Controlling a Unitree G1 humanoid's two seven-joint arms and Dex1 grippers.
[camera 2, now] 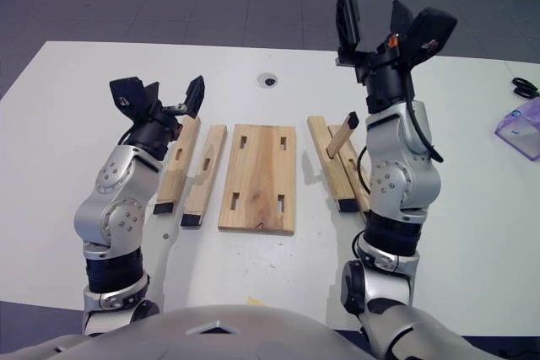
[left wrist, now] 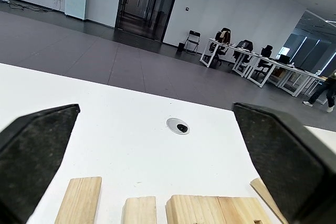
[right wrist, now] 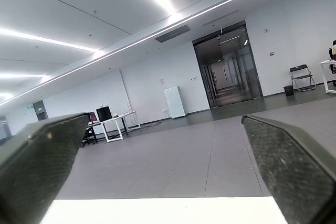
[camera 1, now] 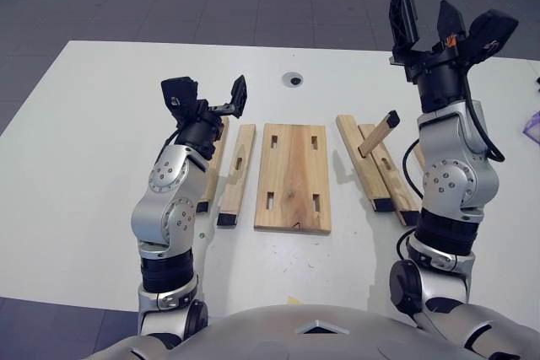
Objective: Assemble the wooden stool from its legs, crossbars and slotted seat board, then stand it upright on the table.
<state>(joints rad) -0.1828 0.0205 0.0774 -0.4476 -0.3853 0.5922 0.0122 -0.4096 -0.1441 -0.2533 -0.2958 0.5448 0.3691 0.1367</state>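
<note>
Parts of the stool lie flat in a row across the middle of the white desk [camera 1: 101, 124], mostly unassembled. The slotted seat board [camera 1: 293, 176] is in the centre, its long sides running from the near edge toward the far edge, with four slots cut through it.

Toward the desk's left edge, just beside the board, lies a slotted leg [camera 1: 237, 174]. A second left leg [camera 2: 173, 170] lies beyond it, partly hidden by the arm. Both have dark near ends.

Toward the right edge, two right legs [camera 1: 361, 162] lie side by side, touching. A short crossbar [camera 1: 378, 133] is plugged into the inner one's slot and stands up from it.

The left gripper [camera 1: 209, 97] hovers over the far ends of the left pair. Its fingers are spread wide and hold nothing.

The right gripper [camera 1: 426, 18] is raised high above the far right part of the desk, pointing upward. It is likewise wide apart and empty.

A pale purple container [camera 2: 521, 128] sits at the right edge; I cannot tell what is in it. A round cable grommet [camera 1: 294, 79] is set in the desk near the far edge.
</note>
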